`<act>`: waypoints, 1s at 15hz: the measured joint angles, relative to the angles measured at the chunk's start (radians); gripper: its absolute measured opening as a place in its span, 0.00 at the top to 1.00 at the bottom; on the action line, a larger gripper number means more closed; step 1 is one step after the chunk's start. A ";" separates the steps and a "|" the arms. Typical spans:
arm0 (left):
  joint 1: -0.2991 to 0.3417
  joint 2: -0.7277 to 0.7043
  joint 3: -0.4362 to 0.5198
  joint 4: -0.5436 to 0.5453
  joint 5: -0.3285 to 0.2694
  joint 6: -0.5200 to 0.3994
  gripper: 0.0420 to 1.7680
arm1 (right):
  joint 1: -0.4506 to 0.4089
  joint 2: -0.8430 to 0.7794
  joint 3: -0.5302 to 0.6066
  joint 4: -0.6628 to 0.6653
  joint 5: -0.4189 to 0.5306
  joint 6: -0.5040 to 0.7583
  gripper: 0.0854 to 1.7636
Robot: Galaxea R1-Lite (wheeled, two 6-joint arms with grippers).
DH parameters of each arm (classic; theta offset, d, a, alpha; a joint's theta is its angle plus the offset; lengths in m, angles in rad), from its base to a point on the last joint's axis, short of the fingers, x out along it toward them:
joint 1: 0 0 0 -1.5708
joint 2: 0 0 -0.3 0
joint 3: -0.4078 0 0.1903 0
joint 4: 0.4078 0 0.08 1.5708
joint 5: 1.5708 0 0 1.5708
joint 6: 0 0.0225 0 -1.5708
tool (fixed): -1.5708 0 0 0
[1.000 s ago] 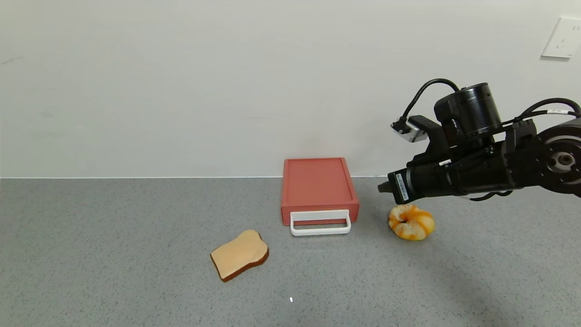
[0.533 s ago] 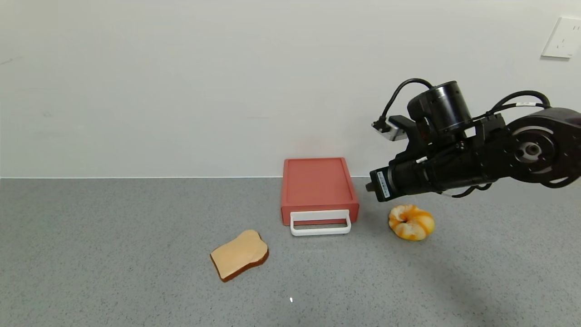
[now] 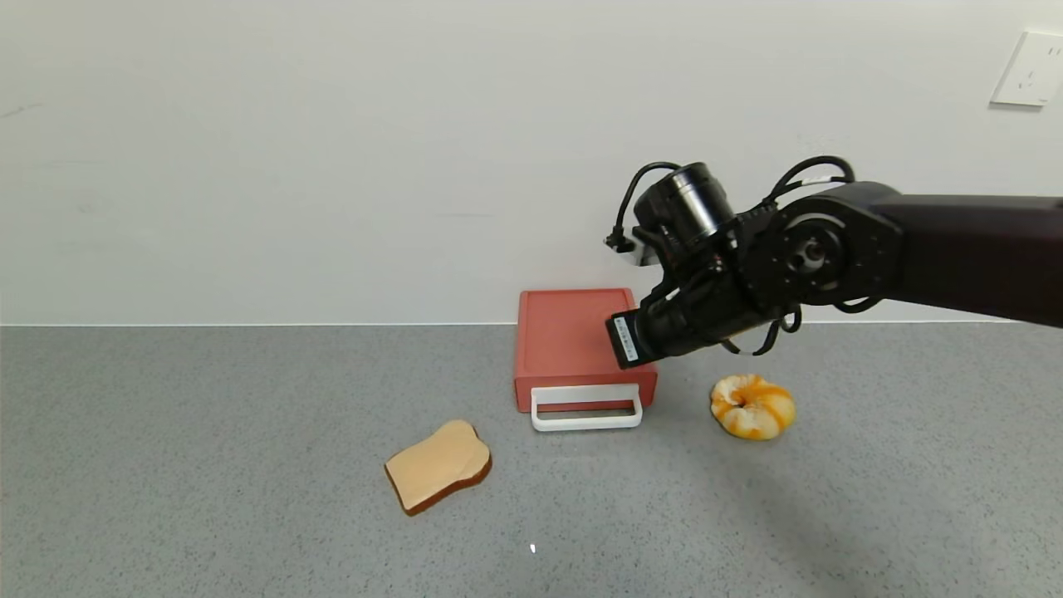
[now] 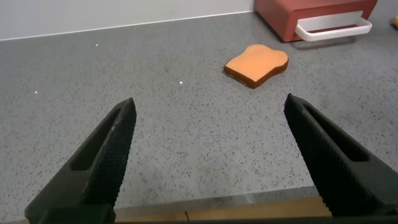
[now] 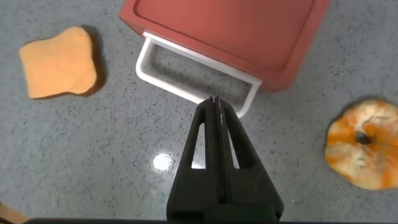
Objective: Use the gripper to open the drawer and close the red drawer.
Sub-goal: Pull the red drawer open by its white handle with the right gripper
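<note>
- Right gripper [image 5: 214, 102] has swung in from the right side since a second ago; it was out above the orange pastry, now it hangs over the front right corner of the drawer [image 3: 581, 345], up in the air and not touching it.
- Its fingers are pressed flat together with nothing between them, tips pointing down near the right end of the white handle [image 3: 586, 407].
- Drawer hasn't budged: same spot against the back wall, tray pushed in, handle sticking out front.
- Left gripper [image 4: 211, 158] is held well up by the near edge of the counter, well apart from everything, jaws spread wide with nothing held.
- Count: one red drawer, one bread slice [image 3: 438, 465] just in front and left of it, one orange pastry [image 3: 752, 405] to its right, all on the grey counter [image 3: 166, 465].
- Neither food item has shifted.
</note>
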 joint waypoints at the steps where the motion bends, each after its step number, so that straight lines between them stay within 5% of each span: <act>1: 0.000 0.000 0.000 0.001 0.000 0.000 0.03 | 0.011 0.031 -0.016 0.004 -0.016 0.004 0.98; 15: 0.000 0.000 0.000 0.001 0.000 0.000 0.03 | 0.056 0.222 -0.032 -0.125 -0.086 0.095 0.98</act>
